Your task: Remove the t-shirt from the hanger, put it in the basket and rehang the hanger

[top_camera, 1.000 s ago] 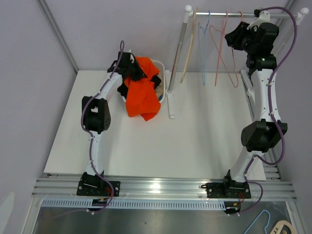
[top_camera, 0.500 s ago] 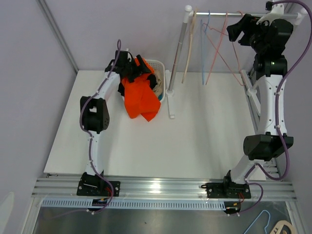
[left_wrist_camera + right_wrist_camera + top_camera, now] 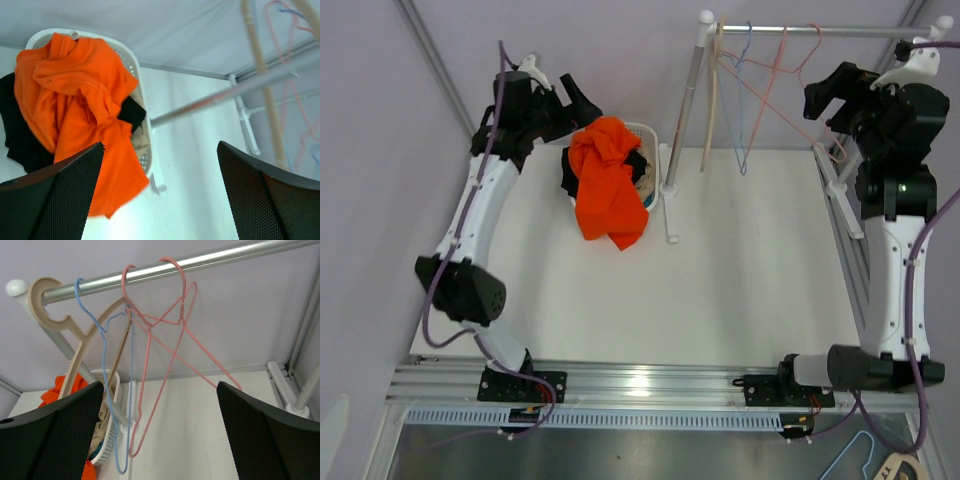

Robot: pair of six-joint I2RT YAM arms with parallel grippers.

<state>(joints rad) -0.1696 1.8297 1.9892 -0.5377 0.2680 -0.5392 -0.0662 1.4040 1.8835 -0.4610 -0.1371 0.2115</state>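
Orange t-shirt [image 3: 610, 190] droops over the white basket [image 3: 131, 60] rim, partly outside; its weight may drag it onto the counter [image 3: 740, 260]. The left fingers [image 3: 50, 200] and right fingers [image 3: 45, 435] are spread, empty.

Left pincer [image 3: 572, 100] held high, jaws apart — right pincer [image 3: 825, 98] high too, arm upright, jaws apart

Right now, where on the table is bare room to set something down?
The table is bare across its near half and right of the rack foot. Crowded at back left, where the shirt spills from the basket; hangers hang over the back right.
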